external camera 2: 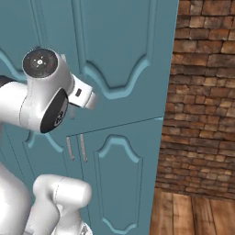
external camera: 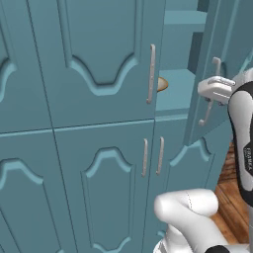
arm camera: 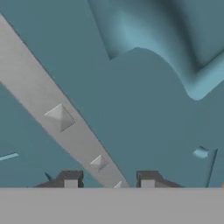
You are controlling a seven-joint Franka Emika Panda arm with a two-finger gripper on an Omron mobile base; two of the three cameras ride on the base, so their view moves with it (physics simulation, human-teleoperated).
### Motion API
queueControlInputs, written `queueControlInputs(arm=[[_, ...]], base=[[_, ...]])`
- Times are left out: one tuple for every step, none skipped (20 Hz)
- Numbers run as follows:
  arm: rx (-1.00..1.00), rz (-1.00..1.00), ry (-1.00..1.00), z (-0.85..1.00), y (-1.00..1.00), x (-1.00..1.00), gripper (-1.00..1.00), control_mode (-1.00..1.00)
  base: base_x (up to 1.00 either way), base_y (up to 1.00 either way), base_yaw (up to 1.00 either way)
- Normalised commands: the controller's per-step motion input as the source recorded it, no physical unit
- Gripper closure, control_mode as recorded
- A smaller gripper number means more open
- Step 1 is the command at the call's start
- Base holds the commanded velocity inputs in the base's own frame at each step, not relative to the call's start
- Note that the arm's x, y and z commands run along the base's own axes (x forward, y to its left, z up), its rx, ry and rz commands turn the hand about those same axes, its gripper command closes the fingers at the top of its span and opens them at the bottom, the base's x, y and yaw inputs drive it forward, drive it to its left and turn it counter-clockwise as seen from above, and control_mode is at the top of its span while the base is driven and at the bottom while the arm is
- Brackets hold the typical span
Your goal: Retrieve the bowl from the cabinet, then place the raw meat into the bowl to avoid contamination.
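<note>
The cabinet (external camera: pixel 99 123) took up nearly the whole wall ahead of the robot, a bank of teal arched-panel doors with slim silver handles. Its upper right door (external camera: pixel 217 64) stood swung out, baring teal shelves (external camera: pixel 180 91) behind it; the other doors were shut. To the right ran a brick wall (external camera 2: pixel 206 92) above a wooden floor (external camera 2: pixel 193 213).

By my reckoning the task was barely under way. The door was open, but the bowl (external camera: pixel 162 84) sat on the shelf, only a tan sliver of it showing past the edge of the neighbouring closed door, and nothing was reaching for it. The raw meat was nowhere I could see, so both the fetching and the placing were left to do.

The arm rose from its base, bent up and over, and carried its hand level to the open door. The gripper (external camera: pixel 211 91) sat right at that door's handle (external camera: pixel 211 94). From the hand's own camera the silver bar (arm camera: pixel 65 122) ran on a slant down between the two dark fingertips (arm camera: pixel 70 179), which stood apart, one on either side of it. Whether they actually pressed on the bar, I could not tell.
</note>
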Motion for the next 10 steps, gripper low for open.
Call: queueControlInputs(arm=[[-0.02,0.0,0.0,0.17,0.0,-0.3,-1.0,-1.0],[-0.06,0.0,-0.05,0.29,0.0,-0.38,-1.0,-1.0],[-0.07,0.0,-0.03,0.28,0.0,-0.4,-1.0,-1.0],[-0.08,0.0,-0.05,0.32,0.0,-0.45,-1.0,-1.0],[-0.1,0.0,-0.04,0.34,0.0,-0.47,-1.0,-1.0],[-0.11,0.0,-0.03,0.33,0.04,-0.46,-1.0,-1.0],[-0.13,0.0,-0.02,0.28,0.11,-0.49,-1.0,-1.0],[-0.15,0.0,-0.02,0.26,0.16,-0.52,-1.0,-1.0],[-0.19,0.0,0.0,0.25,0.29,-0.52,-1.0,-1.0],[-0.22,0.0,0.0,0.22,0.38,-0.47,-1.0,-1.0]], base=[[0.0,0.0,0.0],[0.0,0.0,0.0],[0.0,0.0,0.0],[0.0,0.0,0.0],[0.0,0.0,0.0],[0.0,0.0,0.0],[0.0,0.0,0.0],[0.0,0.0,0.0],[0.0,0.0,0.0],[0.0,0.0,0.0]])
